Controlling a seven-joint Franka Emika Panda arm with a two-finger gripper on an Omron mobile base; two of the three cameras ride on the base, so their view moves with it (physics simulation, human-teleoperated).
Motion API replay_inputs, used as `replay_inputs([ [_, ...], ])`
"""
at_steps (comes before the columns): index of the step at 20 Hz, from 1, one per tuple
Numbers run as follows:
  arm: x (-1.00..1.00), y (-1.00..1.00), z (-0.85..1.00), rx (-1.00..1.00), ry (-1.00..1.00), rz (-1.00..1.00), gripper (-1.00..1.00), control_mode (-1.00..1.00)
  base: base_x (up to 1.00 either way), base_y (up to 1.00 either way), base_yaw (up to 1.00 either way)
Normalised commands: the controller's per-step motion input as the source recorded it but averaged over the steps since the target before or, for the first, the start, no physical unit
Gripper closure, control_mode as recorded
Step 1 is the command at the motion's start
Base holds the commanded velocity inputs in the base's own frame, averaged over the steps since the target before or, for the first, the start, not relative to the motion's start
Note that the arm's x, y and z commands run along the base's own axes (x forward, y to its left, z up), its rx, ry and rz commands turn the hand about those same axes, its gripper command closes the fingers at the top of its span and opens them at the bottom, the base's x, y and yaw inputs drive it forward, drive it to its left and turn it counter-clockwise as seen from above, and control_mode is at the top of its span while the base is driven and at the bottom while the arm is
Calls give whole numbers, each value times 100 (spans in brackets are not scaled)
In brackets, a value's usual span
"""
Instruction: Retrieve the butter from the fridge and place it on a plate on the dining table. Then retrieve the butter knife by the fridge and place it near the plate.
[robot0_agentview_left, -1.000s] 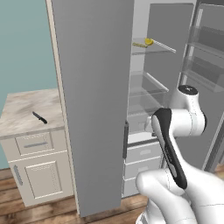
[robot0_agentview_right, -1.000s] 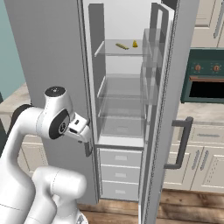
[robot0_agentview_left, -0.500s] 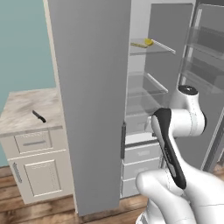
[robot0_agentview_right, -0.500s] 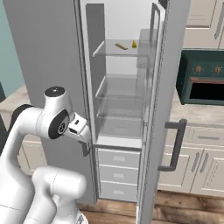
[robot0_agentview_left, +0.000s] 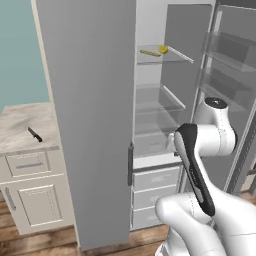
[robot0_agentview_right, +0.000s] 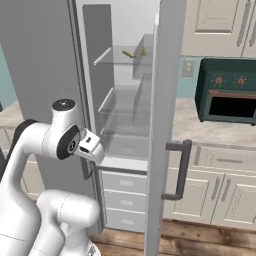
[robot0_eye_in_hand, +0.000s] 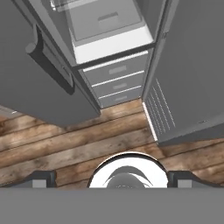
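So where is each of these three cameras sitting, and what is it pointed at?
Left base view: behind the arm to its left, facing the open fridge; butter on a high shelf, knife on the side cabinet.
Right base view: behind to its right, same fridge, butter; arm at lower left.
Hand view: on the hand, looking down at fridge drawers and floor; the open gripper at the bottom.
Both base views share fridge, butter, arm.

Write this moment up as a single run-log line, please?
stage: fetching butter | fridge: right door open | butter: on upper shelf, untouched | butter knife: on side cabinet | gripper: open, empty, pointing floorward
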Motion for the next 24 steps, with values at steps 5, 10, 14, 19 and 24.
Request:
replay_inputs([
  [5, 0, 0, 0, 0, 0, 0, -100, 100, 50, -7, 1],
  [10, 0, 0, 0, 0, 0, 0, -100, 100, 54, -9, 0],
  [14, 0, 0, 0, 0, 0, 0, -100, 100, 43, -13, 1],
  [19, 0, 0, 0, 0, 0, 0, -100, 100, 43, -22, 6],
  [24, 0, 0, 0, 0, 0, 0, -100, 100, 50, -16, 4],
])
